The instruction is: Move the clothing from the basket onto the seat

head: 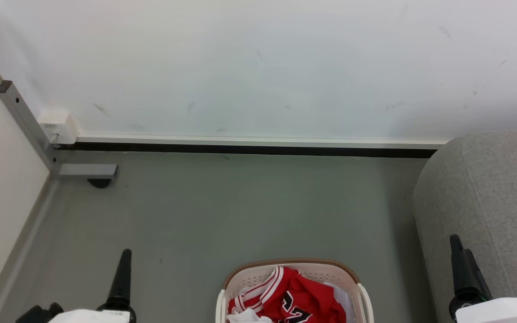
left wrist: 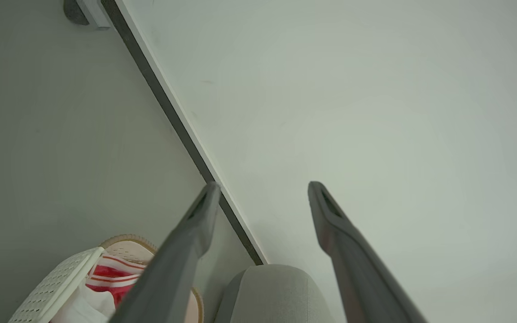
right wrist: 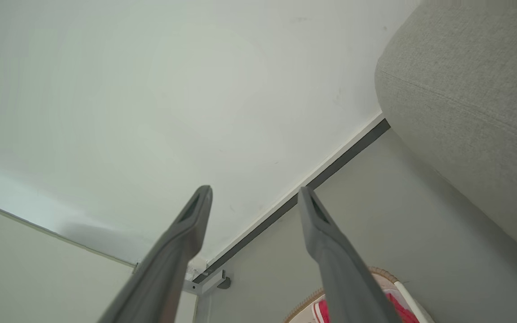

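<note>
You see the clothing (head: 303, 294) lying crumpled inside the basket (head: 292, 261). Its striped trim is toward the basket's left wall, and a part of a black numeral faces up. Some white cloth (head: 246, 317) lies in the basket with it, at the left wall and also at the right wall. The basket stands on the grey floor (head: 240, 211), well apart from the floor's far edge under the white wall (head: 258, 67). It is near the seat (head: 487, 202) but not touching it; a strip of floor lies between them. The seat stands at the right side of the floor.

Your left gripper (left wrist: 264, 185) hangs in the air to the left of the basket, its two fingers spread wide with nothing between them. Your right gripper (right wrist: 255, 189) is beside the seat, to the right of the basket, its fingers also spread wide and holding nothing. Neither gripper touches the clothing.
</note>
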You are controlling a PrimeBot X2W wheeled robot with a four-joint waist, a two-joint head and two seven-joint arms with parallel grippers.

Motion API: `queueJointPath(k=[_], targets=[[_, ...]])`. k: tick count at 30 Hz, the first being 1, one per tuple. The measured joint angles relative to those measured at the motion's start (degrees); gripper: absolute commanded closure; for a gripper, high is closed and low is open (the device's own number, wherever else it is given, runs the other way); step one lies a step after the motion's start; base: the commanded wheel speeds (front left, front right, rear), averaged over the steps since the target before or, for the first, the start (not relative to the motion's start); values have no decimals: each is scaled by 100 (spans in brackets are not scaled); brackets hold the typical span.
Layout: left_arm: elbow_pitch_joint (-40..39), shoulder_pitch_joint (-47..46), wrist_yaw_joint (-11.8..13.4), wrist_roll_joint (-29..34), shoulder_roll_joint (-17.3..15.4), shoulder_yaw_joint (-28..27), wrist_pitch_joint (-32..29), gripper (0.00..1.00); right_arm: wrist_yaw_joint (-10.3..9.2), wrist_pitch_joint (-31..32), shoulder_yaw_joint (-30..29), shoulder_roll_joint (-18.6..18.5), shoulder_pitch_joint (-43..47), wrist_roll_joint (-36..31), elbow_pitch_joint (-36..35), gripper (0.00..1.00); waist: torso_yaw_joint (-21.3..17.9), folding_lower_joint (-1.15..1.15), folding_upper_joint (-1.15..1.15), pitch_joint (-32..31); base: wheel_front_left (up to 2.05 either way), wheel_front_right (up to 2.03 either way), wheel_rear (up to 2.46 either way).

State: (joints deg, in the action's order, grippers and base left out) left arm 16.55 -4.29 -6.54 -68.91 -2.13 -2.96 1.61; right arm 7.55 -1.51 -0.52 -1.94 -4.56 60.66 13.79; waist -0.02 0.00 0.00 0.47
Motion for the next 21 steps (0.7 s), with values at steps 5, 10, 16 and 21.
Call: queueJointPath(k=[5,10,16,21], targets=[[-34,0,4,479,-5,36,83,0,0,-107,78,-26,-3,-582,-75,0,-7,0,0,18,0,0,0],[-79,1,32,988,-8,83,201,0,0,-204,125,-48,-7,-1129,-98,0,-21,0,0,30,0,0,0],[-127,1,55,1541,-11,92,310,0,0,-312,165,-62,-10,-1668,-120,0,-41,0,0,33,0,0,0],[-131,2,73,1974,-13,78,397,0,0,-408,165,-75,-14,-2090,-130,0,-48,0,0,40,0,0,0]])
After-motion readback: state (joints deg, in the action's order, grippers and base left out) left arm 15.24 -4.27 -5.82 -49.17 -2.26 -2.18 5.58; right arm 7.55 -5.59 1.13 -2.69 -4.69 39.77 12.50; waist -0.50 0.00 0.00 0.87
